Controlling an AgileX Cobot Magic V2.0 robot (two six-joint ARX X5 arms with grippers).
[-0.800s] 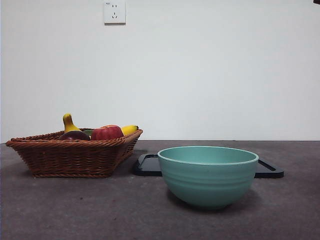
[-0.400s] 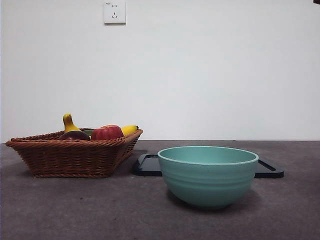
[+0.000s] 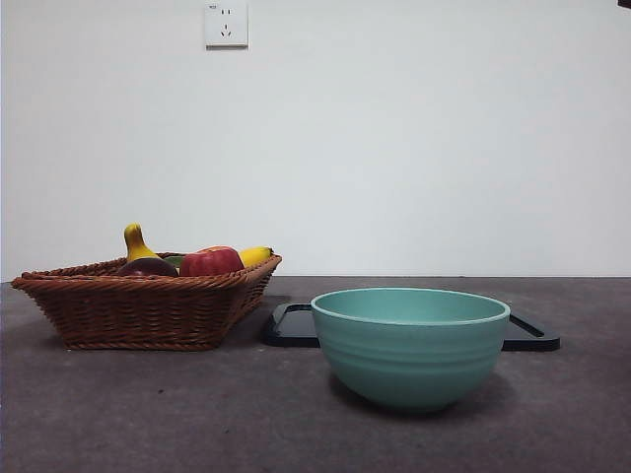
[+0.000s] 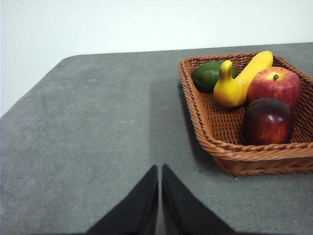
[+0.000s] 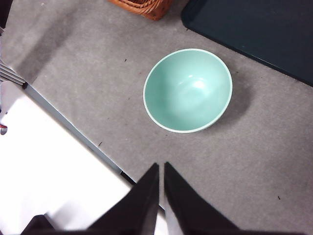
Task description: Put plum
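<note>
Starting at the left of the worktop (image 3: 148,414), I saw the wicker basket (image 3: 138,310) with the plum (image 4: 268,121) lying in its near corner, just beside the apple (image 4: 275,85); a banana (image 4: 239,78) and a green avocado (image 4: 209,75) lay behind them. Nothing had been picked up: the plum sat untouched among the other fruit. My left gripper (image 4: 160,196) hung over bare worktop well apart from the basket, its jaws pressed together and holding nothing. Further right lay a dark tray (image 3: 532,335), with the green bowl (image 3: 410,345) standing empty in front of it. My right gripper (image 5: 161,193) hovered high near the worktop's edge, looking down on the bowl, jaws likewise closed on nothing. I judged the task not yet begun. What was left was everything: opening the left gripper, reaching into the basket, taking the plum clear of the apple, and setting it down, most likely in the bowl, though the task did not say where.
</note>
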